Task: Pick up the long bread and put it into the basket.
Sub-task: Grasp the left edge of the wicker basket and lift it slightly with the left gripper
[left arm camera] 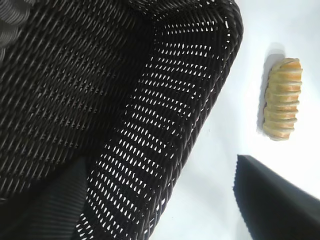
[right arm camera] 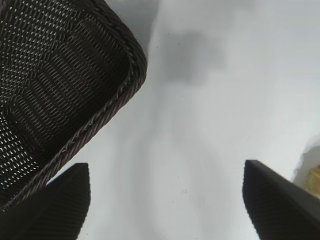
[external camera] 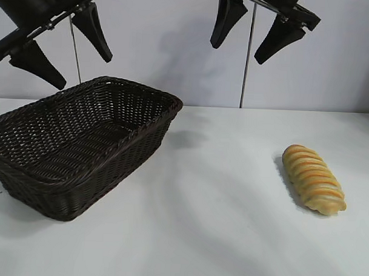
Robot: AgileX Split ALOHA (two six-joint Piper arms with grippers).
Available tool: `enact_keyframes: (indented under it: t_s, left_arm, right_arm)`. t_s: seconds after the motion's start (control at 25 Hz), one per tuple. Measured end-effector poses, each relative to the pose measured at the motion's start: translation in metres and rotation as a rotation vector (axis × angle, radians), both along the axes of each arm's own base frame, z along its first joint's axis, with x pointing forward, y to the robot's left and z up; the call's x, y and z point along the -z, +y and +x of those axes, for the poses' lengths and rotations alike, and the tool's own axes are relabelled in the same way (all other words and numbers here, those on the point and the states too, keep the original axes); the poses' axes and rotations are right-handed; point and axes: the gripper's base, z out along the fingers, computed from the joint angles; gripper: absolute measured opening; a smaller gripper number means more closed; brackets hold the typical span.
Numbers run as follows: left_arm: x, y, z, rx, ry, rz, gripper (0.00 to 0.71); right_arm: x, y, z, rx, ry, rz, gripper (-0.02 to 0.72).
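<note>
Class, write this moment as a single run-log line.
long bread: on table, untouched | basket: empty | left hand: open, above basket | right hand: open, raised

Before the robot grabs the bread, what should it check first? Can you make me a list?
1. Bread is lying free on the table, nothing on top of it: ok.
2. Right hand is open wide enough to grab: ok.
3. Right hand is down at the bread: not ok, it hangs high above the table.
4. Basket has room inside: ok, nothing seen in it.
5. Left hand is out of the way: ok, open and up above the basket.
6. Path from bread to basket is free: ok, only bare table between them.
</note>
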Motion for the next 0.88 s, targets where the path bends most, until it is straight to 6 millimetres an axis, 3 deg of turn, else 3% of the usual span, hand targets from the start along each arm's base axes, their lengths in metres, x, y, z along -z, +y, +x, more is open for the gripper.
enact_keyframes:
  t_s: [0.64, 0.88]
  left_arm:
    - [-0.079, 0.022, -0.046, -0.044, -0.143, 0.13, 0.586]
    - [-0.094, 0.034, -0.065, -0.14, -0.155, 0.197, 0.586]
  right_arm:
    - [0.0, 0.0, 0.0, 0.0, -0.001, -0.003, 0.6]
    - [0.0, 0.0, 0.0, -0.001, 0.001, -0.004, 0.6]
